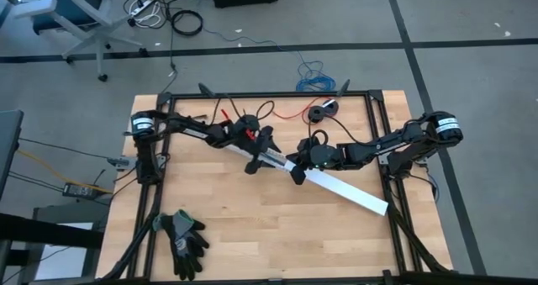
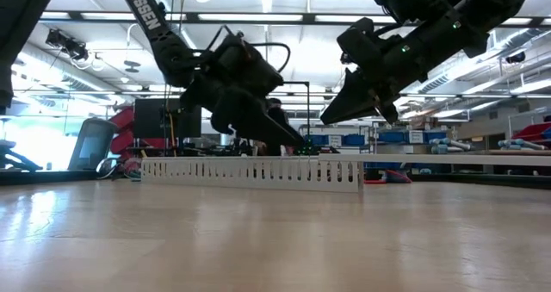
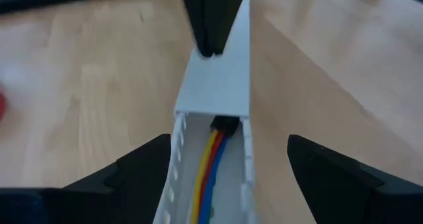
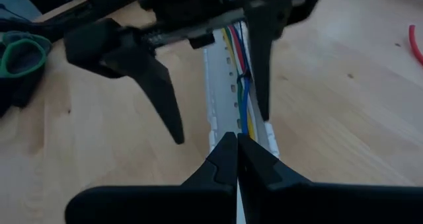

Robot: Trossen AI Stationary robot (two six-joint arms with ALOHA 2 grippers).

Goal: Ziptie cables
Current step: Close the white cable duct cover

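White plastic cable duct [image 1: 336, 184] lies slantwise across the wooden table [image 1: 252, 226], running from about ten o'clock of the table's middle down toward four o'clock. Inside its open end sit the cables [image 3: 210, 164], yellow, red and blue strands side by side, joined at a dark end just where the lid [image 3: 218, 85] starts. Left gripper [image 1: 256, 150] straddles that open stretch, fingers [image 3: 142, 168] spread wide on either side of the duct, holding nothing. Right gripper [image 1: 296, 169] comes in from three o'clock, fingers pressed together to a point, tip hanging above the duct right at the lid's edge. Over at seven o'clock, a pair of dark gloves [image 1: 183, 241] with green trim lies near the table's front edge.
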